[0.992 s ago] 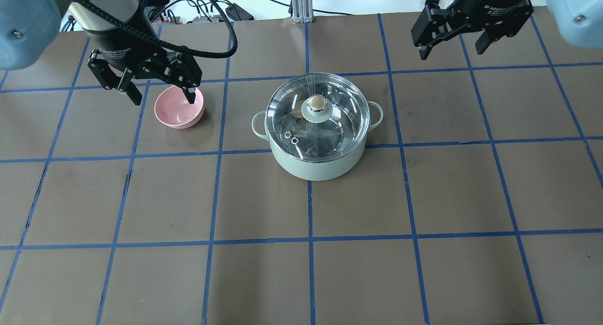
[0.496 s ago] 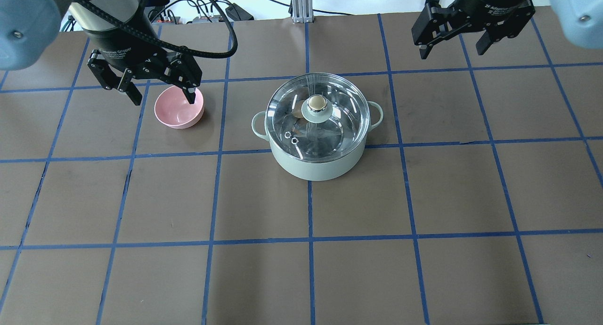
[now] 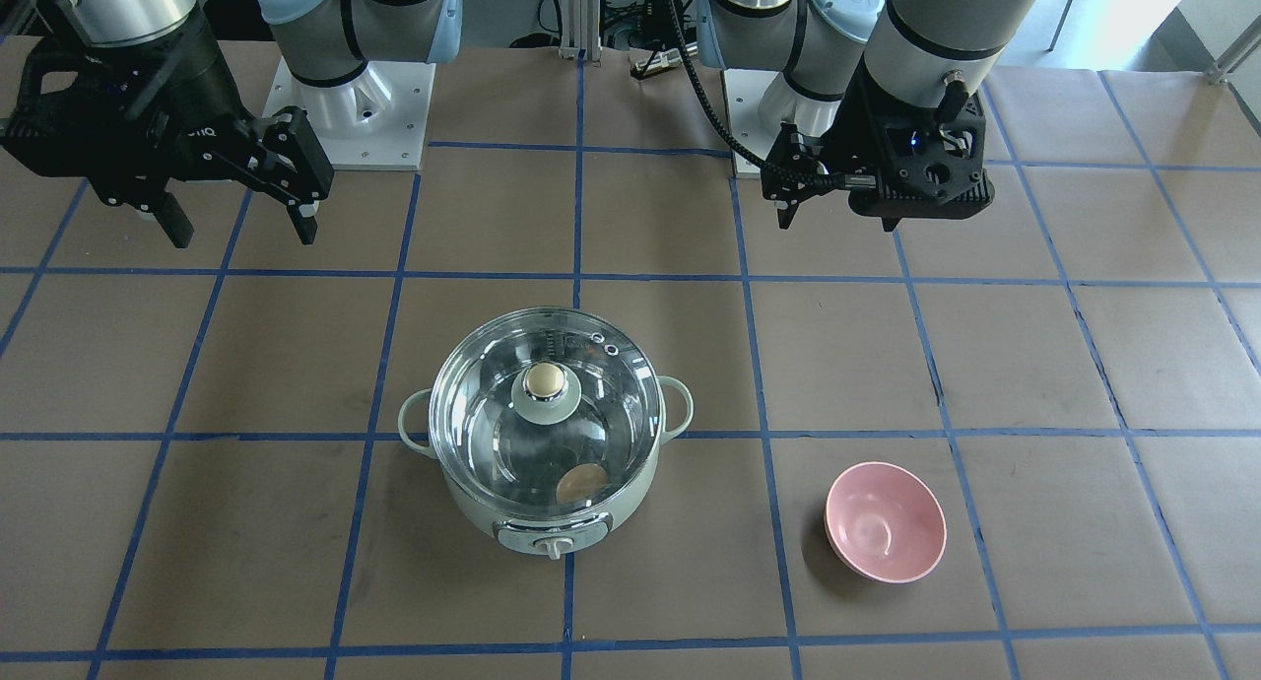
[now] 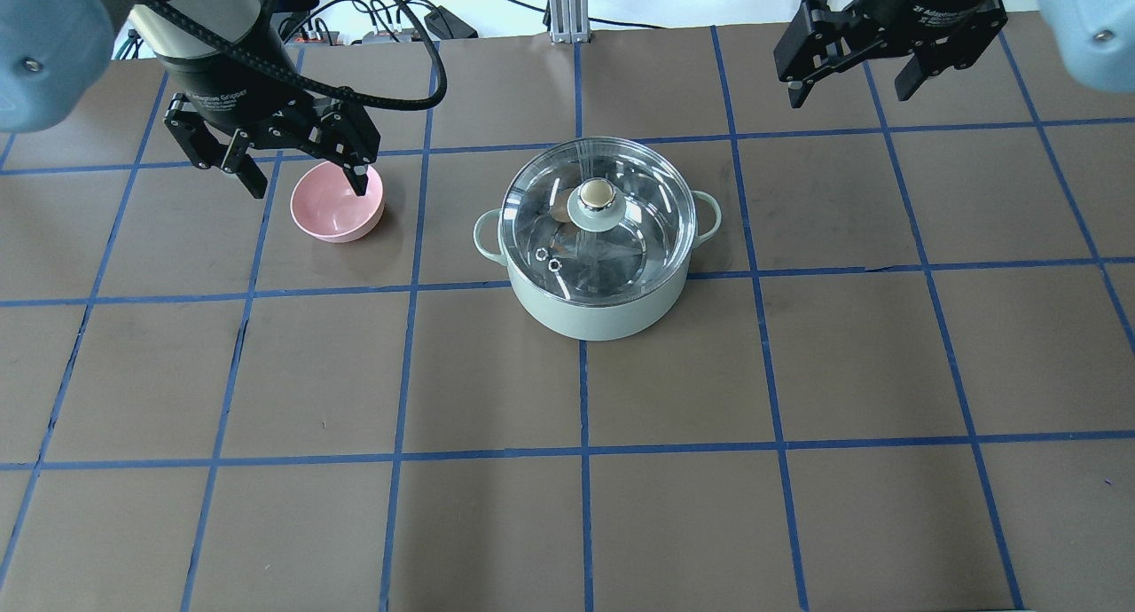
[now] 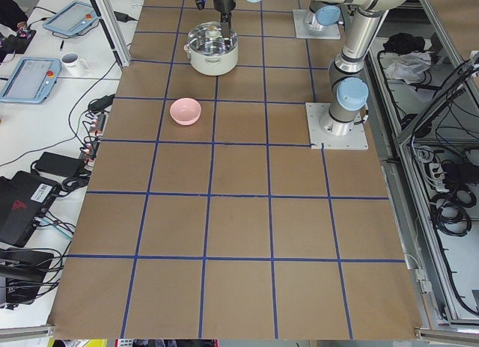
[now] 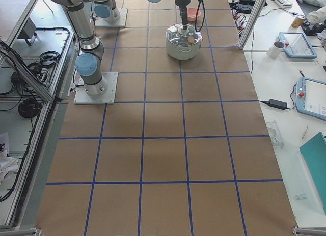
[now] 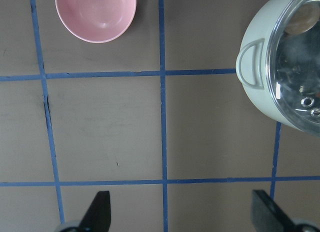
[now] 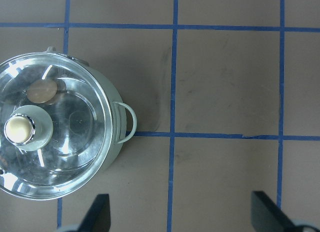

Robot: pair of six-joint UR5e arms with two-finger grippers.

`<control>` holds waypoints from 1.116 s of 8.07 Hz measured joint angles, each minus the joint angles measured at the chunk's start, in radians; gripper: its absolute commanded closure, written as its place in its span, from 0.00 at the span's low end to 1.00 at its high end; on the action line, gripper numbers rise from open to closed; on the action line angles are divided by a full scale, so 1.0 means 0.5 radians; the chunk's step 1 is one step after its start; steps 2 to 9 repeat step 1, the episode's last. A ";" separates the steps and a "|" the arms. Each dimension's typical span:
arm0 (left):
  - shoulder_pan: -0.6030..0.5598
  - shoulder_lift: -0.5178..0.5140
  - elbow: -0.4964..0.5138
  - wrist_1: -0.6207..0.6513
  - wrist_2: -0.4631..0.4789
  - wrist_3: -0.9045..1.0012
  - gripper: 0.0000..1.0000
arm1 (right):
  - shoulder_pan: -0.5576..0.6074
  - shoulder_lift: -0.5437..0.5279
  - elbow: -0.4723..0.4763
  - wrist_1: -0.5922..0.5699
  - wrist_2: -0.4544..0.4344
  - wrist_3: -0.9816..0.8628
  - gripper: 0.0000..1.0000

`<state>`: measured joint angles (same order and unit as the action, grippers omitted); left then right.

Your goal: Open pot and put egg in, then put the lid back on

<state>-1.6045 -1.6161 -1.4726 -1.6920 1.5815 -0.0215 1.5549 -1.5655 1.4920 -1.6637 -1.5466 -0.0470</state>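
While both arms hang raised and clear of it, the mint-green electric pot (image 4: 596, 317) stands near the middle of the bench (image 4: 497, 523). Its clear glass lid (image 4: 625, 239) sits squarely on the rim, with the beige knob (image 4: 597, 193) upright at the centre. Through the glass the tan egg (image 3: 581, 484) is seen lying on the pot's shiny steel floor. It is off-centre, on the side nearest the front dial (image 3: 555, 547), which faces away from the robot. A small loop handle (image 4: 486, 238) juts from each side of the pot.

To the robot's left of the pot, and well apart from it, a pink bowl (image 4: 335, 211) stands upright on the brown bench covering. That covering is crossed by a grid of blue tape (image 4: 583, 399).

The left gripper (image 4: 308, 188) hangs above the bench with its jaws spread wide and nothing between them. In the overhead view one finger overlaps the bowl's rim. The front-facing view, however, shows this gripper high up and well back from the bowl, on the robot's side of it.

The right gripper (image 4: 849, 98) is likewise raised to the robot's right of the pot, with its jaws wide apart and gripping nothing. Its wrist camera looks straight down on the lidded pot, with the egg visible under the glass.
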 measured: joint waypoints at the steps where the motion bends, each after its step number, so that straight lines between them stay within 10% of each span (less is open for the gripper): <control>1: 0.000 0.001 0.000 0.000 0.000 0.000 0.00 | 0.001 0.002 0.001 -0.002 0.000 0.000 0.00; 9: 0.000 0.001 0.000 0.000 0.000 0.000 0.00 | 0.001 0.002 0.001 -0.002 0.000 0.000 0.00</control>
